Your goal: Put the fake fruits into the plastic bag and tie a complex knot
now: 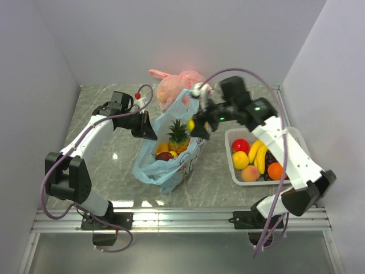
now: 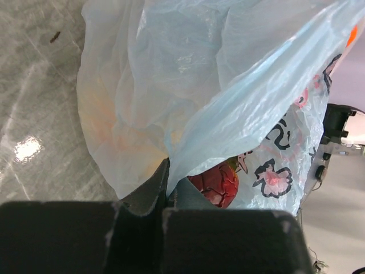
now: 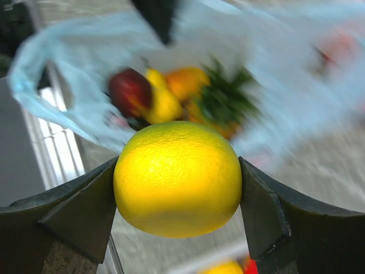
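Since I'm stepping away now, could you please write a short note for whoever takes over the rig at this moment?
Left gripper: shut on the plastic bag at its rim, holding its mouth open.
Right gripper: shut on a yellow fruit, above the bag's opening.
Done: pineapple and a few small fruits lie in the bag.
Left: drop the yellow fruit in, move the remaining fruits over from the white basket, then tie the knot.

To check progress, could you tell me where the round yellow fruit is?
Top view: the round yellow fruit sits in the right gripper over the plastic bag's mouth, left of the white basket.
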`<move>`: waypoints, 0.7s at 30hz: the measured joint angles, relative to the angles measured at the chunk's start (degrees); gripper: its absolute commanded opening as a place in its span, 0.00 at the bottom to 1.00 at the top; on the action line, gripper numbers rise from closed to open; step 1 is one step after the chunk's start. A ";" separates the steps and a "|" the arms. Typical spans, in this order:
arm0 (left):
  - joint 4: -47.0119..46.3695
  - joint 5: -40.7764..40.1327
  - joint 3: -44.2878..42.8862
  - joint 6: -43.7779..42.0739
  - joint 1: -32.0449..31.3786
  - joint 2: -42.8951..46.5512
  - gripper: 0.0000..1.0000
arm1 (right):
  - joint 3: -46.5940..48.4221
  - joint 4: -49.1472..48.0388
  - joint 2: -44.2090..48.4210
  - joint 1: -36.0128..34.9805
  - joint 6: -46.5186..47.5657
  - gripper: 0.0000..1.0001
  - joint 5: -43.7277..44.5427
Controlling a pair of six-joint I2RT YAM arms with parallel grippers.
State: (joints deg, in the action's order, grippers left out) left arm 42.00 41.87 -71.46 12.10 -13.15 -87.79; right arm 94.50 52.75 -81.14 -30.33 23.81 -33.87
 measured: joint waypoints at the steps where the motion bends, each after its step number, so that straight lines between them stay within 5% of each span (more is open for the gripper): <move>1: 0.07 -0.13 -0.22 -0.37 0.02 0.00 0.00 | -0.11 -1.53 -1.20 -2.95 -0.63 0.62 0.50; 2: 0.11 -0.17 -0.42 -0.52 0.09 0.00 0.01 | -0.61 -3.39 -2.23 -5.55 -1.22 0.78 1.66; 5: 0.61 -0.13 -0.87 -0.85 0.24 -0.02 0.01 | -4.09 -8.48 -4.59 -10.71 -2.62 0.99 5.55; 12: 2.29 0.20 -1.95 -2.38 0.48 -0.35 0.03 | -4.76 -12.09 -8.94 -12.59 -5.44 1.00 11.72; 21: 3.85 0.76 -3.67 -5.27 0.61 -1.33 0.03 | 0.76 -20.20 -3.26 2.43 -11.58 1.00 13.29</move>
State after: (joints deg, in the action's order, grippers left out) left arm 45.84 42.63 -75.13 6.83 -12.53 -89.12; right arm 95.26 32.56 -84.40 -27.90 12.23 -20.58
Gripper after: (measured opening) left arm 0.031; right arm 0.994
